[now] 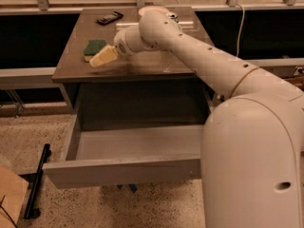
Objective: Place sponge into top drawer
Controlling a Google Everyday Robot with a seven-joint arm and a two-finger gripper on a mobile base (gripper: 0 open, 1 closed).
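While one top drawer (128,169) gapes | one sponge (95,46), end effector (97,61) just beside | grip unclear

One counter, one open drawer, one arm, four loose items

There is one dark grey-brown counter (142,65), and below its front edge one wide, shallow grey drawer (123,167) with a plain flat front, standing open. Four loose things lie on the counter, one of each kind: one small rectangular sponge (94,48), dark green over yellow foam, near the left edge; one flat black remote-like device (109,18) towards the back left corner; one round white dish (151,8) at the back edge; and one green can just right of the dish. One white robot arm (204,61) reaches over the counter with one pale gripper (98,61), which is just beside the sponge on the side toward the front edge. One black bar (37,182) lies on the floor.
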